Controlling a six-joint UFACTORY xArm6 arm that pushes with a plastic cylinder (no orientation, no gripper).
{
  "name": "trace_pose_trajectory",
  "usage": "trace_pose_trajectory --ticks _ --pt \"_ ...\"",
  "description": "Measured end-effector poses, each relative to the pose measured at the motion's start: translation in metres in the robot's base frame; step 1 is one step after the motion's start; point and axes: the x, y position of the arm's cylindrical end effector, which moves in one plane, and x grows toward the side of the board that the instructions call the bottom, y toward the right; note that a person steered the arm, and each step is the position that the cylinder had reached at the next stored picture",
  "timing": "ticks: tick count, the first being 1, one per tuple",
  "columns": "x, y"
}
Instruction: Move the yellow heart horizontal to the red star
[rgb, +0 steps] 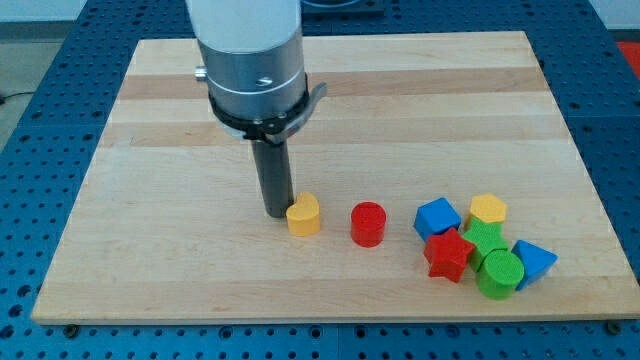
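The yellow heart lies on the wooden board a little left of centre, low in the view. My tip stands just to the heart's left, touching or nearly touching it. The red star lies at the lower right, in a cluster of blocks, lower in the view than the heart. A red cylinder stands between the heart and the cluster.
Around the red star lie a blue cube, a yellow hexagon-like block, a green block, a green cylinder and a blue triangular block. The arm's wide grey body rises above the rod.
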Motion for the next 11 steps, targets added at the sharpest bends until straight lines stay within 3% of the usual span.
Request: trace_pose_trajectory --ticks 1,2,4,5,6,7,8,10,11 --pt "-0.023 0.013" --pt "-0.004 0.057" --pt "0.064 -0.048" --pt "0.061 -0.041" --pt "0.063 0.011" --pt "0.1 0.051" --pt "0.125 0.04" --pt "0.125 0.01" --pt "0.125 -0.057"
